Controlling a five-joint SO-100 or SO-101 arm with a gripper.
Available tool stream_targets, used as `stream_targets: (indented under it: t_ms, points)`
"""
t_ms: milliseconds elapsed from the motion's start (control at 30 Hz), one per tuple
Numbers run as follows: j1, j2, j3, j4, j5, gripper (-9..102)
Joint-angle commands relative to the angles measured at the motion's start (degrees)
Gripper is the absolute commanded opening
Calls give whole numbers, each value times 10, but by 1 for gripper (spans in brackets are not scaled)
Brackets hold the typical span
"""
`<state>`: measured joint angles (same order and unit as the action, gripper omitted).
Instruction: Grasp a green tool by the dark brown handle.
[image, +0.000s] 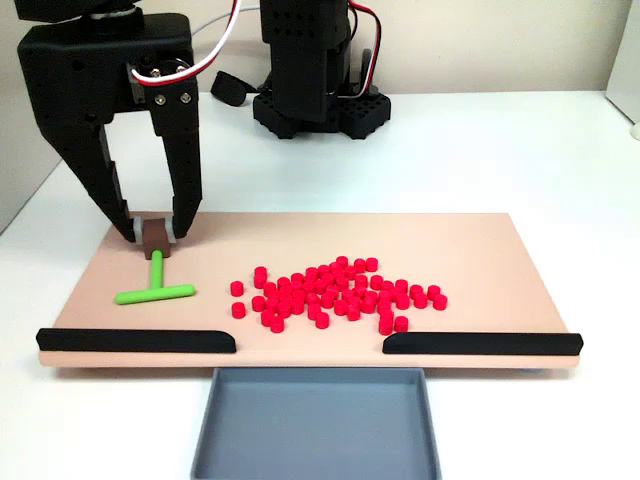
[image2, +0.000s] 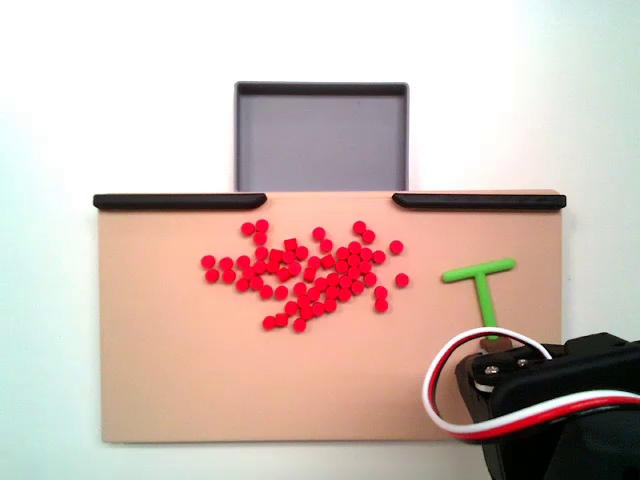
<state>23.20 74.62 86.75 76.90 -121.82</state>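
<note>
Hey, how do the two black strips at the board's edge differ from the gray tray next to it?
In a fixed view, the black strips are long, narrow bars lying on the board, one at each side of a gap; the tray is a wide, shallow, walled rectangle on the table, off the board. The strips are black, the tray gray. Both sit along the same board edge.

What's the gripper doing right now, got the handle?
Gripper: closed on the dark brown handle of the green tool.
</note>
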Motion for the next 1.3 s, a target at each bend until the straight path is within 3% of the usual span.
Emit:
stream_targets:
  t_ms: [0,33,200,533,933,1267]
  points:
    - [-6,4,-14,-1,4,4]
    - [-7,4,-14,-1,4,0]
    - [-11,11,-9,5,12,0]
    - [-41,90,-8,50,135,0]
    - [-125,180,-8,138,298,0]
    - [-215,203,-2,148,373,0]
